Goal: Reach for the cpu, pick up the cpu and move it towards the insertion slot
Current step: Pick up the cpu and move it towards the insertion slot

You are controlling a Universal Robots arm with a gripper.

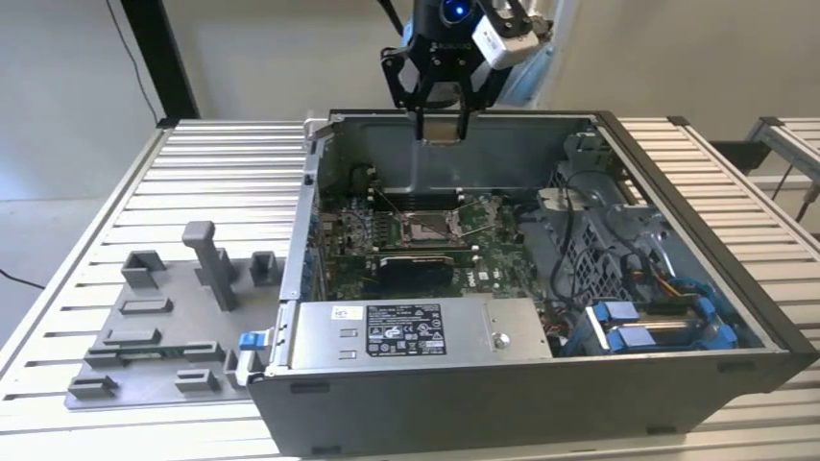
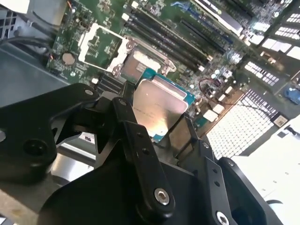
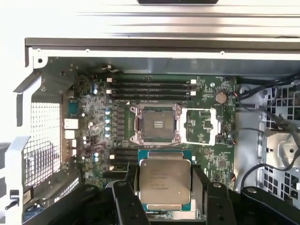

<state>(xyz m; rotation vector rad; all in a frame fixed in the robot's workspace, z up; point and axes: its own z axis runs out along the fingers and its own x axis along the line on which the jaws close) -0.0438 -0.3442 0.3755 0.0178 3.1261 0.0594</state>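
The black two-fingered gripper (image 1: 440,134) hangs over the open computer case, its fingers (image 3: 200,185) closed on opposite edges of the cpu (image 3: 165,181), a thin flat square plate with a silvery-beige metal lid on a teal-green base. In both wrist views the plate sits level between the finger pads, held clear above the board. In the exterior view the claw stands at about twelve o'clock from the middle of the case, just in front of the rear wall, and the plate shows as a pale sliver between the fingertips.

Below it lies the insertion slot (image 3: 157,123), a square socket with a shiny metal frame and a brownish-dark centre, its hinged load plate (image 3: 200,126) swung open beside it. In the exterior view the socket (image 1: 424,227) is at six o'clock from the claw, well under it, on the green circuit board (image 1: 372,235).

Black memory slots (image 3: 150,87) run past the socket on the far side. Around the board stands the dark grey metal computer case (image 1: 717,288), on a ribbed aluminium table (image 1: 218,173). At nine o'clock from the case rests a grey plastic fixture block (image 1: 167,317).
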